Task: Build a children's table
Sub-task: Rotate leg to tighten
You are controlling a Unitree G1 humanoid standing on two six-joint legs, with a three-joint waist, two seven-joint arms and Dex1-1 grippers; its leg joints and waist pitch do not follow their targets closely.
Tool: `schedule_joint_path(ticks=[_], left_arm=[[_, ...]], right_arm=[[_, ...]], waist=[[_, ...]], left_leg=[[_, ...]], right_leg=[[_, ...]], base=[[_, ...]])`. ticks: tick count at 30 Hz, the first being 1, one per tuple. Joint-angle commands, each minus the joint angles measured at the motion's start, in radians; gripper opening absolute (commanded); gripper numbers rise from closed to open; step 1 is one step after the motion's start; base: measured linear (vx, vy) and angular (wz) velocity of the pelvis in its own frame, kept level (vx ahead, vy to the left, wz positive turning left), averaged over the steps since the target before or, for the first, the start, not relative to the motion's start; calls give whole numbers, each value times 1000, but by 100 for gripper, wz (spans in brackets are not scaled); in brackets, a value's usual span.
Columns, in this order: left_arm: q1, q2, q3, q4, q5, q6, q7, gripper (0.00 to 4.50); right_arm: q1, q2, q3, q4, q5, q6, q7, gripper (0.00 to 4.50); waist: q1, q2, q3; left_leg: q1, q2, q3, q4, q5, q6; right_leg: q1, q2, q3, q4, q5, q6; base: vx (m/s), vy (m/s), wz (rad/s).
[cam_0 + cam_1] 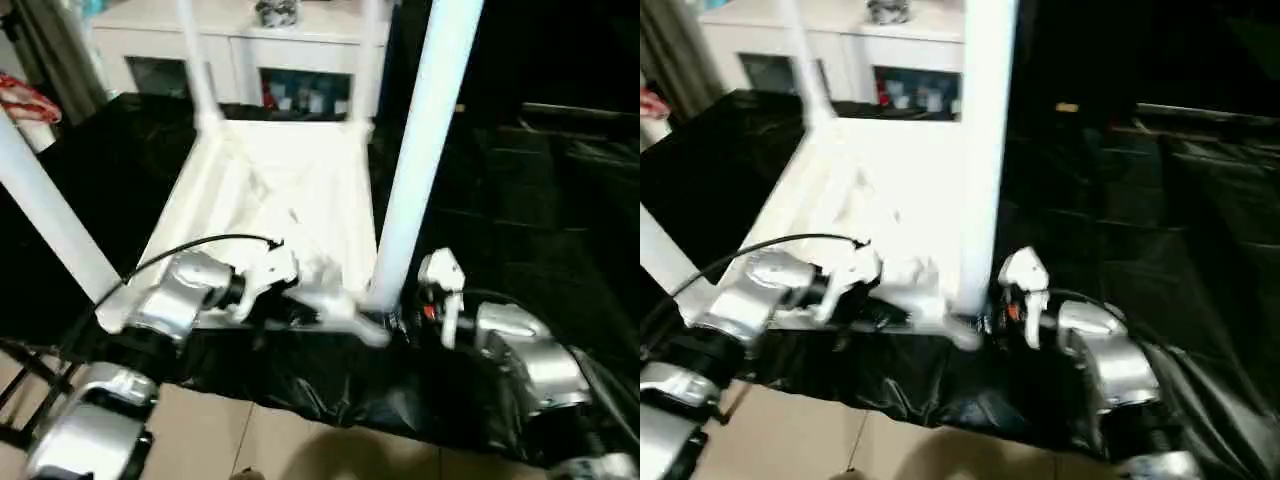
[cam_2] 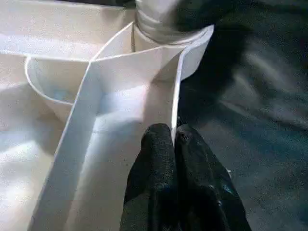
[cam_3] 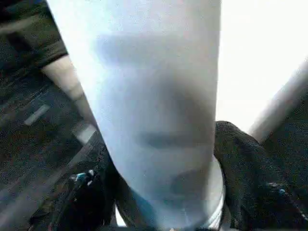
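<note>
- Because the near-right leg (image 1: pixel 425 150) needs seating in its corner socket, the right gripper (image 3: pixel 163 192) clasps its base, a finger on each side.
- Clenched, the left gripper (image 2: pixel 175 159) pins the upturned children's table (image 1: pixel 290 190) by its near rim, steadying it on the black-covered desk (image 1: pixel 520 240).

The upturned plastic children's table (image 1: pixel 290 190) is plain white all over, its ribbed underside and round tapered legs (image 1: pixel 425 150) alike, unpatterned. Each claw has black fingers (image 2: pixel 166 159) on a silver forearm (image 1: pixel 530 360). Beneath the claws lies glossy black sheeting (image 1: pixel 560 200). Beyond stands a white cabinet (image 1: pixel 240 40); nearer, beige floor tiles (image 1: pixel 220 440).
</note>
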Motion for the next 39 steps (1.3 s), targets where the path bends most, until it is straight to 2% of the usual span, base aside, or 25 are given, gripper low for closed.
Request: schedule_joint_path(ticks=[1, 2, 4, 6, 7, 8, 9, 10, 11, 12, 13, 14, 16, 17, 18, 19, 21, 22, 23, 27, 31, 35, 39], left_arm=[[7, -80, 4, -55, -6, 22, 131, 0], [11, -95, 5, -60, -1, 31, 160, 0], [17, -115, 2, -66, 7, 40, 192, 0], [29, -153, -14, -74, 32, 51, 258, 0], [34, -167, -17, -79, 36, 58, 274, 0], [36, -181, -18, -81, 43, 61, 299, 0], [37, -195, -22, -83, 50, 65, 318, 0], [39, -204, -26, -86, 56, 67, 329, 0], [39, -212, -31, -87, 62, 67, 339, 0], [39, -215, -37, -87, 65, 65, 338, 0], [39, -215, -37, -87, 65, 65, 338, 0], [40, -214, -42, -91, 66, 64, 333, 0], [41, -207, -44, -96, 60, 62, 315, 0], [42, -196, -44, -101, 59, 54, 296, 0], [44, -190, -42, -104, 59, 50, 291, 0], [47, -182, -40, -110, 54, 47, 274, 0], [53, -163, -40, -122, 43, 41, 236, 0], [57, -147, -42, -131, 35, 35, 206, 0], [63, -128, -45, -139, 24, 24, 166, 0], [67, -80, -51, -146, 21, 6, 87, 0], [57, -3, -56, -147, 7, -17, -33, 0], [42, 31, -54, -129, 1, -29, -85, 0], [17, 57, -49, -92, -5, -46, -131, 0]], right_arm=[[-14, 89, 70, 8, -3, -2, -70, 256], [-10, 104, 69, 9, -11, -2, -94, 256], [-9, 128, 72, 18, -30, -7, -139, 256], [-20, 181, 74, 48, -65, -3, -246, 256], [-28, 195, 81, 64, -81, 1, -278, 256], [-38, 205, 91, 80, -100, -2, -307, 256], [-49, 219, 100, 98, -122, -13, -328, 256], [-55, 226, 111, 108, -140, -28, -336, 256], [-59, 230, 116, 109, -149, -42, -345, 256], [-61, 230, 116, 106, -150, -49, -349, 256], [-61, 230, 116, 106, -150, -49, -349, 312], [-57, 225, 104, 90, -131, -43, -337, 326], [-48, 196, 92, 63, -111, -29, -295, 332], [-45, 168, 89, 49, -106, -28, -259, 332], [-45, 158, 92, 46, -105, -27, -244, 363], [-45, 140, 95, 40, -102, -26, -219, 372], [-45, 101, 103, 25, -90, -21, -154, 372], [-46, 73, 109, 17, -83, -23, -102, 372], [-47, 41, 118, 5, -75, -32, -42, 372], [-52, -24, 135, -21, -44, -24, 100, 372], [-58, -124, 174, -38, -12, 0, 332, 372], [-64, -160, 193, -33, -7, 3, 414, 372], [-70, -194, 210, -43, 13, 34, 493, 343]], waist=[[4, -7, -51], [0, -7, -54], [-1, -7, -54], [-3, 3, -56], [-7, 1, -55], [-9, 9, -55], [-13, 5, -53], [-15, 10, -53], [-17, 8, -53], [-18, 11, -52], [-20, 7, -52], [-20, 10, -54], [-20, 9, -56], [-21, 5, -56], [-20, 2, -58], [-19, 4, -58], [-18, 1, -62], [-18, 2, -63], [-17, -2, -64], [-17, -2, -65], [-10, -3, -61], [7, 0, -58], [14, 3, -59]], left_leg=[[-4, 17, -8, -81, -250, -11], [-3, 15, -4, -76, -229, 7], [-6, 14, -3, -74, -205, 18], [-6, 15, -3, -73, -186, 20], [-8, 15, -3, -75, -183, 19], [-7, 13, -4, -76, -196, 11], [-5, 11, -3, -77, -216, 8], [-2, 12, -2, -76, -236, 7], [-3, 11, -2, -77, -240, 8], [-4, 10, -3, -79, -248, 11], [-6, 10, -3, -78, -248, 17], [-7, 10, -4, -78, -244, 20], [-7, 10, -3, -76, -231, 33], [-8, 11, -2, -75, -225, 37], [-8, 12, -3, -74, -211, 43], [-9, 12, -2, -73, -201, 46], [-12, 12, -2, -68, -168, 63], [-13, 12, -1, -65, -143, 73], [-14, 11, -1, -62, -126, 87], [-14, 13, 2, -57, -106, 116], [-13, 17, 4, -58, -131, 119], [-4, 23, 5, -62, -178, 92], [-1, 22, 4, -63, -184, 78]], right_leg=[[53, -58, 38, -89, -322, -162], [51, -53, 39, -89, -283, -164], [52, -51, 40, -85, -231, -174], [51, -48, 40, -80, -184, -181], [52, -47, 39, -81, -177, -181], [53, -46, 38, -81, -189, -179], [53, -46, 38, -86, -217, -173], [49, -47, 39, -90, -244, -167], [50, -48, 39, -91, -251, -165], [51, -46, 39, -93, -270, -155], [52, -47, 39, -94, -273, -149], [53, -47, 39, -94, -270, -147], [52, -45, 39, -92, -249, -151], [53, -45, 40, -91, -237, -152], [54, -44, 39, -87, -212, -160], [54, -45, 39, -85, -196, -165], [59, -44, 38, -78, -134, -182], [59, -46, 38, -74, -93, -194], [61, -44, 37, -70, -59, -207], [62, -44, 35, -65, -16, -234], [60, -45, 33, -66, -53, -241], [51, -49, 37, -73, -143, -234], [51, -46, 38, -69, -122, -238]], base=[[0, 0, 0], [0, 0, 0], [0, 0, 0], [0, 0, 0], [0, 0, 0], [0, 0, 0], [0, 0, 0], [0, 0, 0], [0, 0, 0], [0, 0, 0], [0, 0, 0], [0, 0, 0], [0, 0, 0], [0, 0, 0], [0, 0, 0], [0, 0, 0], [0, 0, 0], [0, 0, 0], [0, 0, 0], [0, 0, 0], [0, 0, 0], [0, 0, 0], [0, 0, 0]])
